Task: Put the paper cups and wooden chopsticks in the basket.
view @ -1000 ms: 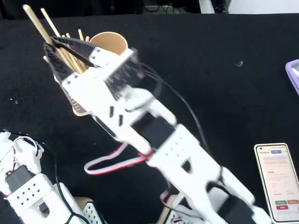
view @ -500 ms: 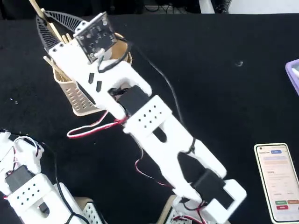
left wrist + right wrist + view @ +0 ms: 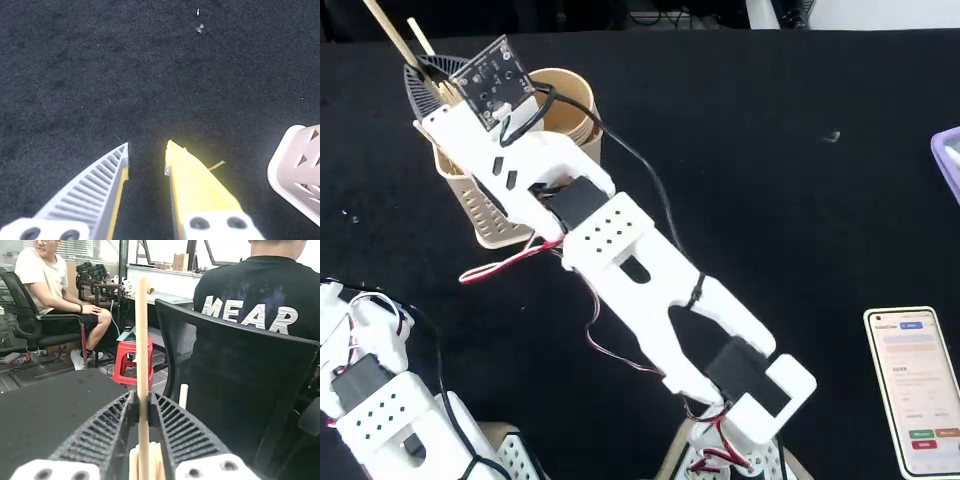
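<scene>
The right pincer (image 3: 142,401) was clamped on a wooden chopstick (image 3: 142,340). It held the stick upright above the basket (image 3: 485,215), near the paper cup (image 3: 570,95), likely for a drop; whether its lower end was inside was hard to tell. The left pincer (image 3: 147,147) hung open, empty, over the table (image 3: 100,60), out of the way.
</scene>
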`<state>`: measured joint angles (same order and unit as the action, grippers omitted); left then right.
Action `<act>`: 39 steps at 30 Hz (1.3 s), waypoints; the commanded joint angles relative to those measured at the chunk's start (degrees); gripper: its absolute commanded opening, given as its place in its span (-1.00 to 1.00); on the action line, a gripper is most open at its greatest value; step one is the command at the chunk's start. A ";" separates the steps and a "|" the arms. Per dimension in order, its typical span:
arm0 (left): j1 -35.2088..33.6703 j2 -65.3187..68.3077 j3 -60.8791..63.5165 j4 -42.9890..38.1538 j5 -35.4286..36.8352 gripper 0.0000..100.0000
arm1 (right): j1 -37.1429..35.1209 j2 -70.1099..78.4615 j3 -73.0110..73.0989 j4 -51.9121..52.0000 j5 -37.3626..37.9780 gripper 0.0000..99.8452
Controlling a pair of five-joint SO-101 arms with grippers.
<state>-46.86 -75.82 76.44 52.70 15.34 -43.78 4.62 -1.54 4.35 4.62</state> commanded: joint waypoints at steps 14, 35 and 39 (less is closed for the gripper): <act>-0.40 0.00 -0.40 -1.32 0.09 -0.75 | 1.49 -9.80 -3.74 22.07 -0.35 -0.64; 5.58 0.00 0.57 -0.70 -0.09 -0.86 | 18.29 -58.77 27.38 44.92 0.09 -0.95; 9.10 0.00 0.84 -0.70 -5.80 -0.94 | 24.44 -67.91 40.75 48.79 0.00 -0.96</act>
<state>-41.23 -75.82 77.76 52.70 14.37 -25.58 -54.37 28.79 50.33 4.70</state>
